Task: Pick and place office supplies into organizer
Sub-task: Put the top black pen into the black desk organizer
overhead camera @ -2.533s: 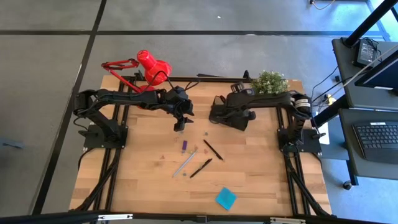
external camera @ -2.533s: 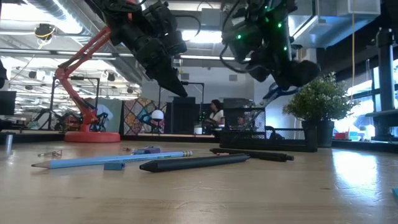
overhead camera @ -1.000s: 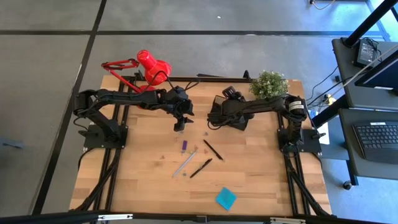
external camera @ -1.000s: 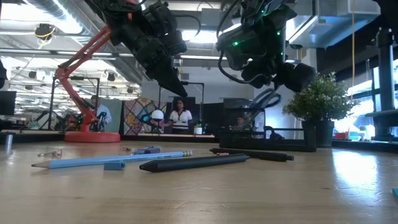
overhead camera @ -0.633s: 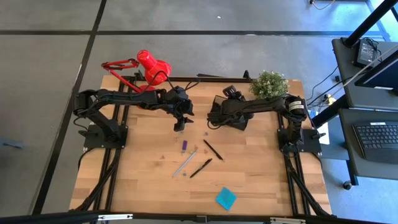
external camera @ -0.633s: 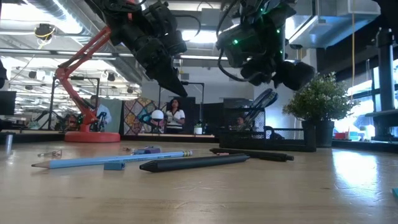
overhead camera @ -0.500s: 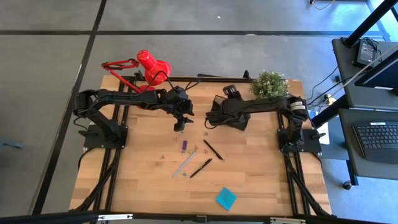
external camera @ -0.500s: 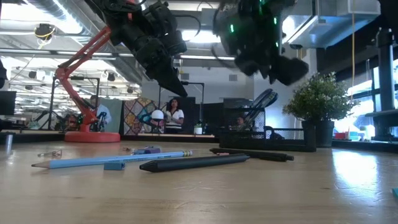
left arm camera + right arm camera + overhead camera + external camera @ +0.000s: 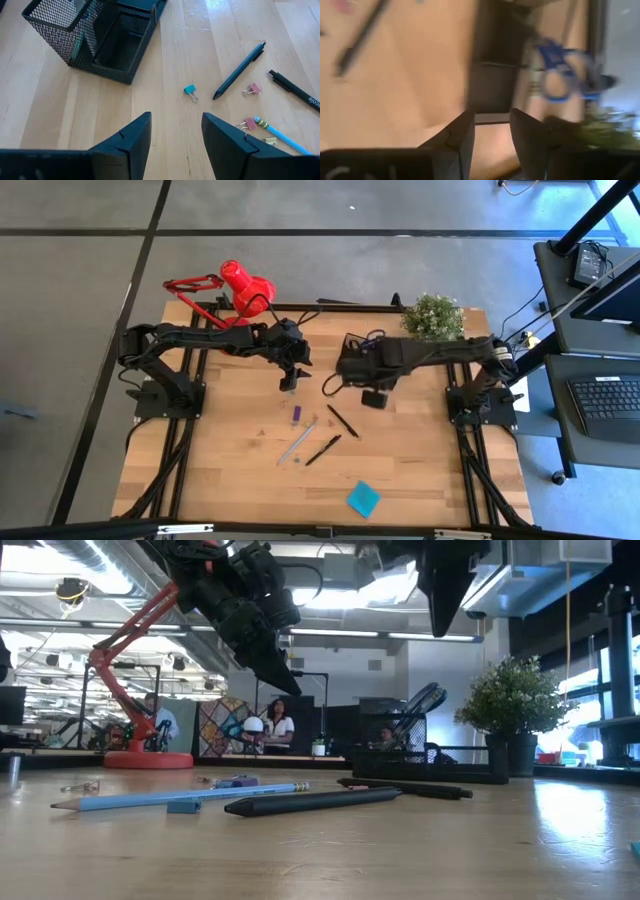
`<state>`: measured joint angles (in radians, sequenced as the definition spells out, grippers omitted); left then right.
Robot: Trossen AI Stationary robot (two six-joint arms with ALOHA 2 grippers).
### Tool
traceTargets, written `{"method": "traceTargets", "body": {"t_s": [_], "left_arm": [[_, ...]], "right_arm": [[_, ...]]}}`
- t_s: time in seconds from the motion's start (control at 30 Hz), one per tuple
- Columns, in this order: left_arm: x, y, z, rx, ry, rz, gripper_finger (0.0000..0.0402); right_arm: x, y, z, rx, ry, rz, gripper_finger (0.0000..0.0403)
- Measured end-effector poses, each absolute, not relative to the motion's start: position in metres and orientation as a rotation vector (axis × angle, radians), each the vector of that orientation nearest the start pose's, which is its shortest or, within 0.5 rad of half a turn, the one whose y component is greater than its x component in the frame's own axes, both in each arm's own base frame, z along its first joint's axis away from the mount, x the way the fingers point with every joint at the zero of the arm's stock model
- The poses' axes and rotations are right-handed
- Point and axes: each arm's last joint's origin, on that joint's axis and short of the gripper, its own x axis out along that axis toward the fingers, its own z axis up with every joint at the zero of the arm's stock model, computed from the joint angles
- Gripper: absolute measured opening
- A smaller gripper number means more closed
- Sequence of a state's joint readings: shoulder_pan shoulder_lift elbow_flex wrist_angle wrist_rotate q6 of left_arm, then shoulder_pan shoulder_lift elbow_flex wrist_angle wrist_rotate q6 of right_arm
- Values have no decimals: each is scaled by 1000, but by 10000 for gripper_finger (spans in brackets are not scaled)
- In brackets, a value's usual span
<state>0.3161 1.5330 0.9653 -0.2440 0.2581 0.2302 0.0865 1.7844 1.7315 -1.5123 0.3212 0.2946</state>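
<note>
The black mesh organizer (image 9: 95,35) stands on the far middle of the table, with the blue-handled scissors (image 9: 560,70) upright in it, handles up (image 9: 425,700). My right gripper (image 9: 492,131) (image 9: 440,628) hangs open and empty, high above the table just near of the organizer. My left gripper (image 9: 176,135) (image 9: 289,383) waits open over the table left of the organizer. On the wood lie a purple marker (image 9: 296,414), a blue pencil (image 9: 298,442), two black pens (image 9: 342,420) (image 9: 323,450) and the teal sticky-note pad (image 9: 363,499).
A red desk lamp (image 9: 245,288) stands at the far left and a potted plant (image 9: 433,313) at the far right. Small binder clips, one teal (image 9: 190,91) and some pink (image 9: 252,89), are scattered near the pens. The right arm stretches over the organizer in the high view.
My right gripper has risen from just over the organizer and moved toward the table's near edge. The scissors, which hung under it a second ago, now stand in the organizer with their handles sticking out. The left arm has kept still.
</note>
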Motion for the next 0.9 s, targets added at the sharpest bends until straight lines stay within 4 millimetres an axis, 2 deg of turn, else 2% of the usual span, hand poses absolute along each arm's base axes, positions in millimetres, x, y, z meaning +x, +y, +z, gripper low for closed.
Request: {"method": "traceTargets", "body": {"t_s": [0.23, 0.47, 0.73, 0.9], "left_arm": [[301, 91, 217, -11, 778, -35, 168], [301, 91, 217, -15, 779, -34, 168], [301, 91, 217, -12, 779, -35, 168], [301, 91, 217, -12, 779, -36, 168]], "right_arm": [[330, 52, 290, -15, 1395, -394, 127], [328, 81, 250, 47, 1355, -364, 127], [312, 119, 200, 50, 1289, -314, 127], [300, 140, 181, 4, 1146, -403, 127]]}}
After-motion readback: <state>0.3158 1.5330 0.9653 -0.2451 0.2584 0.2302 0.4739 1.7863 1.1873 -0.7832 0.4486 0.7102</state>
